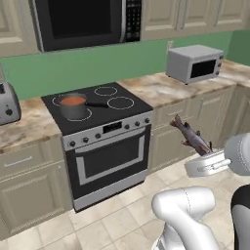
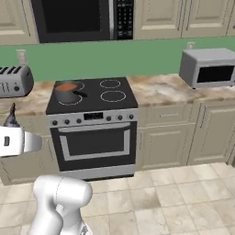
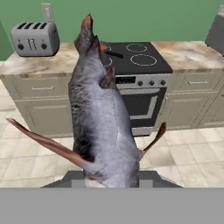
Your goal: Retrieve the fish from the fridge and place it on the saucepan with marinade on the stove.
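The fish [image 1: 191,136] is slender and silver-grey with a darker back and reddish-brown fins and tail; in the hand view it [image 3: 103,127] rises up the middle of the picture, tail end uppermost and 2 thin reddish fins spread to either side low down. It is held in the air in front of the lower cabinets, to the right of the stove [image 1: 100,105] in the left base view, well apart from the cooktop and above the tiled floor. The saucepan [image 1: 73,106] stands on the front-left burner of the 4, its straight black handle pointing right across the glass; it is filled to the top with smooth orange-red marinade [image 1: 73,100], a round disc the width of the pot. The gripper [image 1: 209,154] has its jaws held wide apart around the fish's lower end, the body sticking out beyond them at a tilt. A toaster [image 2: 15,81] and a small microwave [image 2: 207,68] sit on the tabletop at either side of the stove.
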### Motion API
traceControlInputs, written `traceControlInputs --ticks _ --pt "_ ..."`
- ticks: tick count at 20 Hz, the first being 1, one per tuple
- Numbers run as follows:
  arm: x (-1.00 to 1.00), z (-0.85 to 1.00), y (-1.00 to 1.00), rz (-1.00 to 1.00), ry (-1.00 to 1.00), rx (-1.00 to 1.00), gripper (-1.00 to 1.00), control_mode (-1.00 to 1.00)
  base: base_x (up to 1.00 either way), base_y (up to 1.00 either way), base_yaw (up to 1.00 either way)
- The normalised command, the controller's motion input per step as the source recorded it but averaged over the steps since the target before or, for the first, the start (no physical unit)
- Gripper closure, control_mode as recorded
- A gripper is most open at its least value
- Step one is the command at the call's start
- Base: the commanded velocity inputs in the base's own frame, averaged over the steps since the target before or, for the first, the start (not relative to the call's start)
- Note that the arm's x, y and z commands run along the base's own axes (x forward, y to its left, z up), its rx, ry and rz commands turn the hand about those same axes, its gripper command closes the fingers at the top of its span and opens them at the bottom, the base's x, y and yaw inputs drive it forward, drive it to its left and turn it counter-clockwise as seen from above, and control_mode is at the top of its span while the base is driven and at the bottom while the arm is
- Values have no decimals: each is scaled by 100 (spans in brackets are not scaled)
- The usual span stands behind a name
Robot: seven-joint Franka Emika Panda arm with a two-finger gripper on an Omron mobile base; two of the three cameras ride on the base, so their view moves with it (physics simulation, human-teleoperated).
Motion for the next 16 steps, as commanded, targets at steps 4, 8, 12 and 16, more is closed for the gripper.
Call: traceControlInputs --ticks 4,8,12,16 --pt "0 0 0 0 0 0 100 100 0 26 35" --pt "0 0 0 0 0 0 100 100 1 17 32" --pt "0 0 0 0 0 0 100 100 6 16 30" --pt "0 0 0 0 0 0 100 100 11 13 27"
